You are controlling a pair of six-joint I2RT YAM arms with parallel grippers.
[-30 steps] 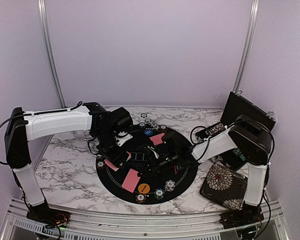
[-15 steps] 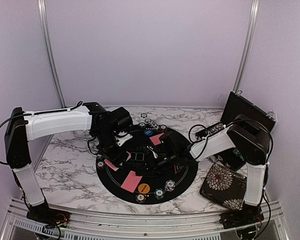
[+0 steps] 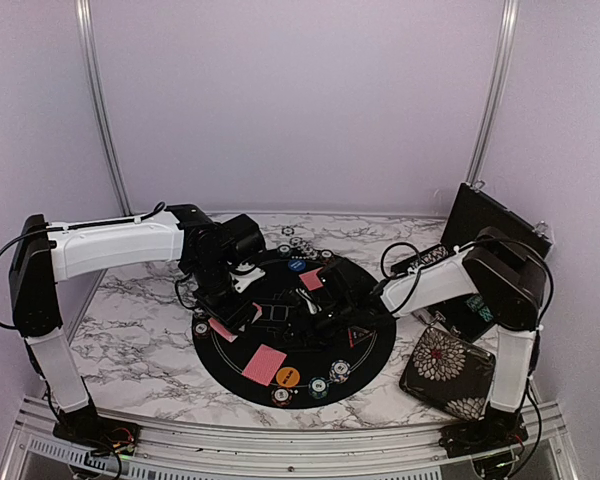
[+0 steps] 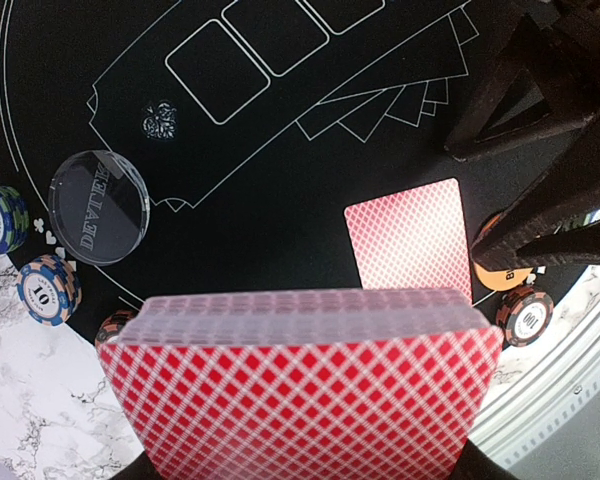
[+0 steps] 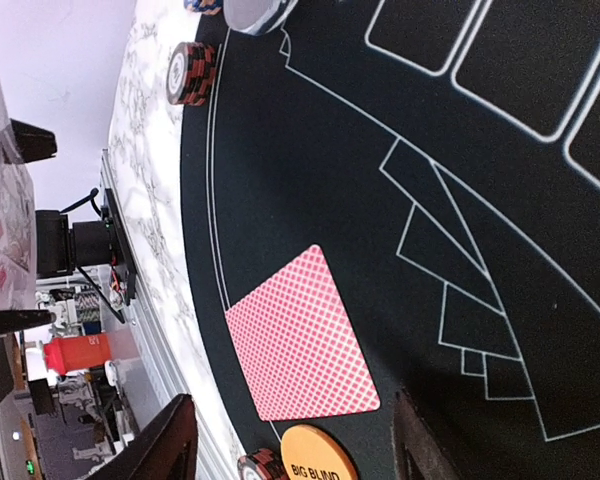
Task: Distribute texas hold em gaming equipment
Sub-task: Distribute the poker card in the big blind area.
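When the view from above was held against the one a second before, one change stood out: the right pincer (image 3: 322,318), then pressed together low over the black mat (image 3: 310,350), now had its jaws apart and sat a little further back toward the middle. The pink card (image 3: 265,362), which had looked narrower and more slanted, lay flat and free on the near part of the mat, just beside the orange disc (image 3: 288,377). A small triangle (image 3: 358,336) with a red edge lay on the right side of the mat. The left pincer (image 3: 223,322) had not moved and hung over the left edge of the mat, near the marble counter (image 3: 130,320).

From the left wrist, the deck (image 4: 300,400) of red-backed cards filled the bottom of the picture. It was clamped in the left pincer, whose fingers were almost hidden behind it. Further off, the dealt card lay face down, well apart from a clear round disc (image 4: 98,205) and the striped chips (image 4: 48,290).

From the right wrist, both fingers (image 5: 170,450) stood wide, with the card, the orange disc and a chip on the mat below showing between them, and they touched nothing. I judged that this card was delivered to the near seat and that the next one should come from the deck.
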